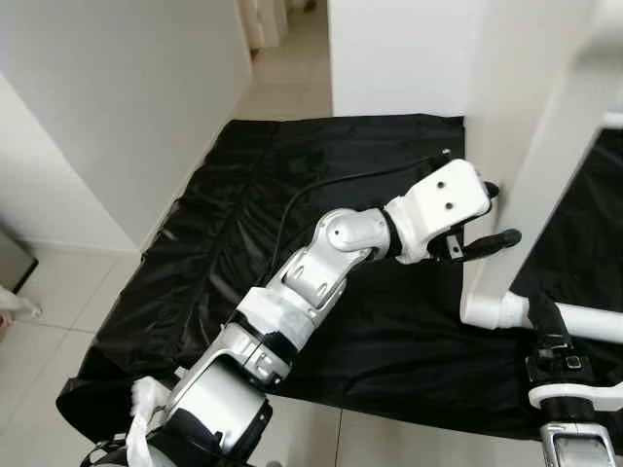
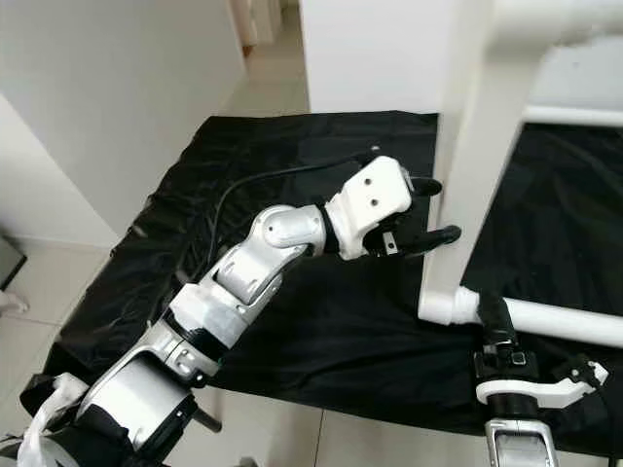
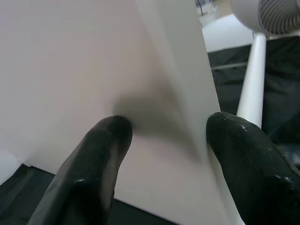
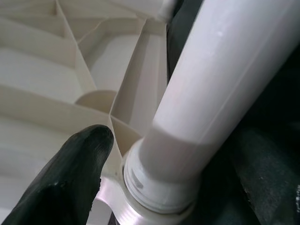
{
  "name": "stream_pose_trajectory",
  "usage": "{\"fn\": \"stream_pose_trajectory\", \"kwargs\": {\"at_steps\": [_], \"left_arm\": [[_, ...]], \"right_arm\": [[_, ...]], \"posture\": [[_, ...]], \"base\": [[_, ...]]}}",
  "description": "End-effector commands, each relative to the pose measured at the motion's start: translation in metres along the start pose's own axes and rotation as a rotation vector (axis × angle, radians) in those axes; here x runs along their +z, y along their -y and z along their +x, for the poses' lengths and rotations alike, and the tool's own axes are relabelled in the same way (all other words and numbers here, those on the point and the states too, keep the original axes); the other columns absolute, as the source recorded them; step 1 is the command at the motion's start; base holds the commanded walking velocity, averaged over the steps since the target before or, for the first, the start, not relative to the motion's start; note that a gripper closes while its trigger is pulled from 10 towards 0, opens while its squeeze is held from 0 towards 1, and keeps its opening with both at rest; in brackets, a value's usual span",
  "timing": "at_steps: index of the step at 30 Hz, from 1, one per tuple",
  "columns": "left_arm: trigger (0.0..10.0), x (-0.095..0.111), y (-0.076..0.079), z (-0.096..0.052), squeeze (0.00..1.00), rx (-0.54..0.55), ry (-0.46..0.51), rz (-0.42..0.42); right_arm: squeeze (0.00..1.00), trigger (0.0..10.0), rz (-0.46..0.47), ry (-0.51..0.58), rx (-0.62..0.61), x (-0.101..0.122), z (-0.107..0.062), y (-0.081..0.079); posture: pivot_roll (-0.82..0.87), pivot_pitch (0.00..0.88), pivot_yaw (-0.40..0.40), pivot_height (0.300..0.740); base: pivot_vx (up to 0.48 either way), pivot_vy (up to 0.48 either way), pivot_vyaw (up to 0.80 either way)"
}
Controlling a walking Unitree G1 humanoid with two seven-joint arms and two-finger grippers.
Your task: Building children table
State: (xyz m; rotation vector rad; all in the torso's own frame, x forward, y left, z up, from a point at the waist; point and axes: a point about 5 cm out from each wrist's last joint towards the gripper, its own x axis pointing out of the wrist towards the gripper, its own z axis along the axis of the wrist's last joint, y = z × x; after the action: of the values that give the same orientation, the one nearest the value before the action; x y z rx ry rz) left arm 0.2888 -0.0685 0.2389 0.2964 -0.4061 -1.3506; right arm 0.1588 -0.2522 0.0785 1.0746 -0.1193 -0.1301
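Observation:
The white tabletop [image 1: 545,126] stands on its edge on the black sheet. A white round leg [image 2: 560,321] is plugged into the socket at its lower corner and points to the right. My left gripper [image 2: 436,209] reaches across and straddles the tabletop's near edge, one black finger [image 3: 93,164] on each face, open around the panel. Low on the right, my right gripper [image 2: 494,319] is shut on the leg [image 4: 211,84] just beside the socket. The ribbed underside of the tabletop [image 4: 56,61] fills the space behind the leg.
A black sheet [image 1: 243,243] covers the tiled floor under the work. White walls [image 1: 117,97] stand at the left and behind, with a corridor opening [image 1: 287,58] between them. White table legs show beyond the tabletop.

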Motion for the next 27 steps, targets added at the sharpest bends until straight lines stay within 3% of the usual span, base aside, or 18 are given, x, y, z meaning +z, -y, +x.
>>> {"fn": "stream_pose_trajectory", "kwargs": {"at_steps": [1,2,6,9,13,27], "left_arm": [[10.0,-0.008,-0.006,-0.003,0.00,0.035,-0.047,0.000],[10.0,-0.008,-0.006,-0.003,0.00,0.035,-0.047,0.000],[10.0,-0.008,-0.007,-0.003,0.00,0.036,-0.047,0.001],[10.0,-0.009,-0.005,-0.002,0.00,0.025,-0.047,0.002],[10.0,-0.009,-0.005,-0.002,0.00,0.024,-0.047,0.004],[10.0,-0.009,-0.005,-0.002,0.00,0.024,-0.047,0.004]], "right_arm": [[0.00,10.0,0.174,0.044,0.118,-0.090,-0.135,-0.052],[0.00,10.0,0.165,0.002,0.163,-0.093,-0.139,-0.060],[0.00,10.0,0.161,-0.023,0.189,-0.095,-0.142,-0.065],[0.00,10.0,0.080,0.006,0.261,-0.074,-0.135,-0.077],[0.00,10.0,0.042,0.015,0.312,-0.065,-0.128,-0.084],[0.00,10.0,0.042,0.015,0.312,-0.065,-0.128,-0.084]], "posture": [[-0.09,0.092,0.236,0.740],[-0.09,0.092,0.236,0.740],[-0.09,0.092,0.236,0.740],[-0.10,0.094,0.246,0.740],[-0.09,0.093,0.244,0.740],[-0.09,0.093,0.244,0.740]], "base": [[0.000,0.000,0.00],[0.000,0.000,0.00],[0.000,0.000,0.00],[0.000,0.000,0.00],[0.000,0.000,0.00],[0.000,0.000,0.00]]}}
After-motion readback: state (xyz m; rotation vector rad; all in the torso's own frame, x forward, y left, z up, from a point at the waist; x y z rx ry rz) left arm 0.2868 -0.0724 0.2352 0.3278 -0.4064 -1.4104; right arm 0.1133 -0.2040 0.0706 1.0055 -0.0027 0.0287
